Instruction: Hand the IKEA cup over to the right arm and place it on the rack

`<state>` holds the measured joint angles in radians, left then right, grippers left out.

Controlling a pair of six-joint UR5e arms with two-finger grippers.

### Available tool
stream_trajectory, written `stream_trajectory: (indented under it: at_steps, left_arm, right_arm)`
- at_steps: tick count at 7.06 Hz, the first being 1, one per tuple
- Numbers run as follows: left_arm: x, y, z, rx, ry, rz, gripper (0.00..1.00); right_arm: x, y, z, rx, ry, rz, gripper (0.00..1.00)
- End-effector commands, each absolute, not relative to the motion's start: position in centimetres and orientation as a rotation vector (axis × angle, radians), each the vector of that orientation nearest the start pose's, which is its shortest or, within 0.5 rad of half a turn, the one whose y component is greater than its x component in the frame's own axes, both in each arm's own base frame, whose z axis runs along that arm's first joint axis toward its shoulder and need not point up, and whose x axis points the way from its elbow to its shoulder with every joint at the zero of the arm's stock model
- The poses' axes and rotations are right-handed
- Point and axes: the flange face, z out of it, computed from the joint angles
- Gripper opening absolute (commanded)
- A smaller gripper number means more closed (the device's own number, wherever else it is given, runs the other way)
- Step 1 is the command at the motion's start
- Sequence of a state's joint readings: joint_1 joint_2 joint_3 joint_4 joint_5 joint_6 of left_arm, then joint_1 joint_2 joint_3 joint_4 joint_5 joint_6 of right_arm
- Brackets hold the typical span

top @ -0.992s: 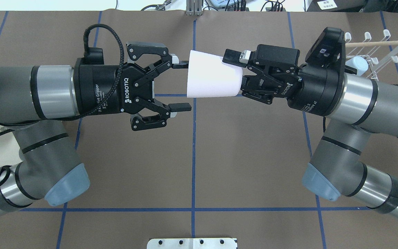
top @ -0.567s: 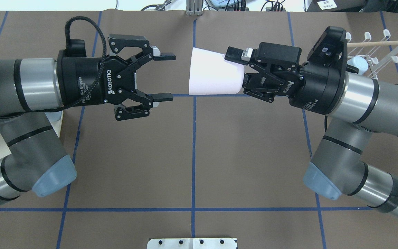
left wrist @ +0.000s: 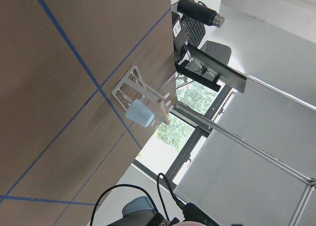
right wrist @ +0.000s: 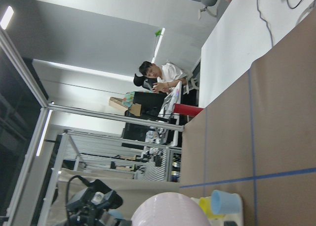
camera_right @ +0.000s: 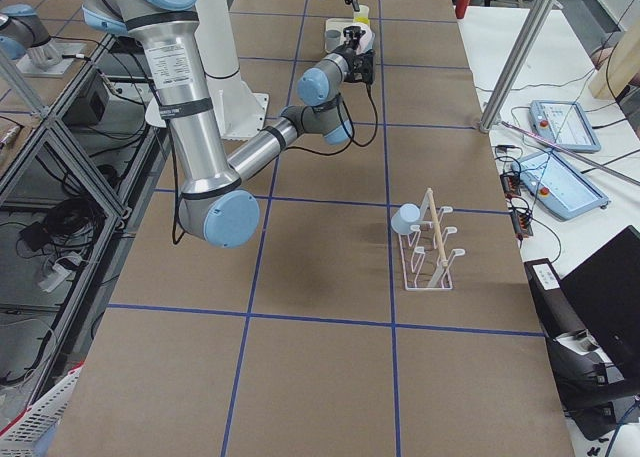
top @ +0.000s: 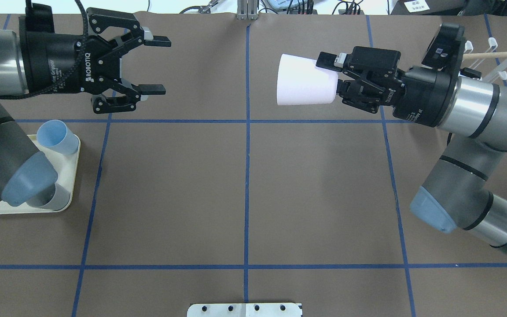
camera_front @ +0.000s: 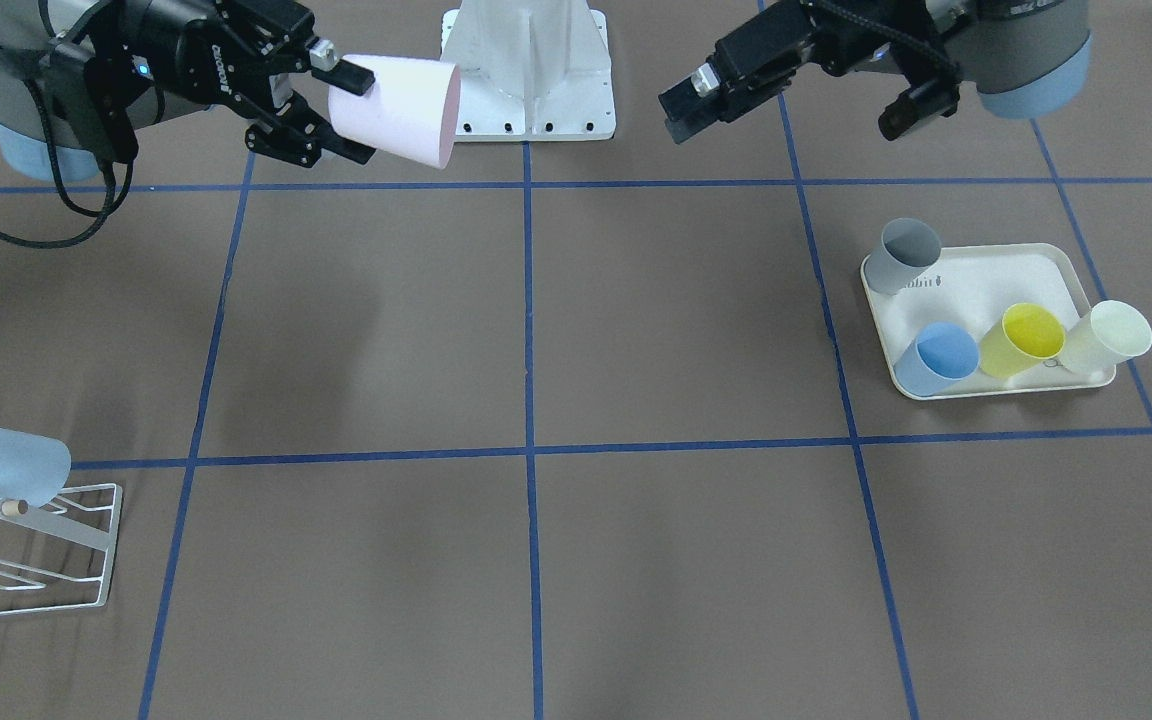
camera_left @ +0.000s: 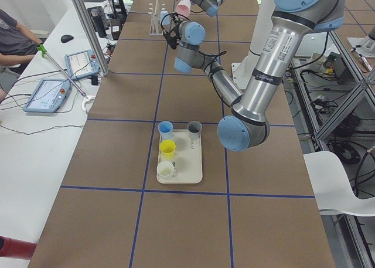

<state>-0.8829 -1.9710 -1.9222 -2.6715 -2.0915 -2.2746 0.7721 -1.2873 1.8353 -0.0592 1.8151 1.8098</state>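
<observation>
Left tool (top: 162,66) backs well clear, jaws apart, empty — handover complete. IKEA cup (top: 304,86) now sideways in mid-air above counter (top: 244,185), clamped in right tool (top: 336,81), shifted toward rack (top: 495,54) — placing remains.

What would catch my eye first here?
Probably the pale pink cup held sideways in mid-air by the right gripper, with the open left gripper facing it across a gap. Next, the tray of coloured cups on the robot's left and the white rack bearing one blue cup on its right.
</observation>
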Motion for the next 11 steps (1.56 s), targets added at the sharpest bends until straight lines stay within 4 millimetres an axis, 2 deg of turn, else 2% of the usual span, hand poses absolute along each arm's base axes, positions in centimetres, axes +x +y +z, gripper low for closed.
stream_trajectory:
  at_steps: [1,2,3,4,5,6,7,8,9,11]
  left_arm:
    - [24.9,-47.0,18.5,-0.047,1.644,-0.565,0.88]
    - [23.6,-48.9,19.5,0.007,1.561,-0.59,0.89]
    - [23.0,-49.8,21.6,0.081,1.419,-0.544,0.92]
    - [21.9,-49.3,24.4,0.143,1.298,-0.466,0.92]
    - [20.9,-50.1,25.5,0.179,1.198,-0.418,0.92]
    - [21.0,-50.4,26.4,0.188,1.113,-0.366,0.92]
    - [21.1,-50.6,27.0,0.193,1.07,-0.362,0.95]
    - [21.1,-50.5,27.2,0.195,1.063,-0.367,0.95]
    - [21.1,-50.4,27.8,0.187,1.056,-0.372,0.95]
    - [21.3,-50.3,28.6,0.194,1.037,-0.38,0.96]
  right_arm:
    - [-23.6,-45.7,27.4,0.459,-1.751,0.315,0.16]
    - [-20.4,-47.2,29.7,0.481,-1.632,0.309,0.16]
    - [-16.7,-48.4,32.9,0.492,-1.493,0.29,0.16]
    - [-14.1,-49.0,35.9,0.495,-1.367,0.261,0.16]
    - [-11.7,-49.3,39.1,0.506,-1.257,0.264,0.16]
    - [-7.4,-51.1,40.9,0.494,-1.13,0.324,0.16]
    - [-5.7,-52.3,42.2,0.445,-1.014,0.298,0.16]
    - [-5.5,-53.1,44.1,0.45,-0.92,0.194,0.16]
    - [-4.7,-54.8,45.9,0.441,-0.864,0.145,0.16]
    - [-3.8,-56.2,49.5,0.429,-0.784,0.095,0.11]
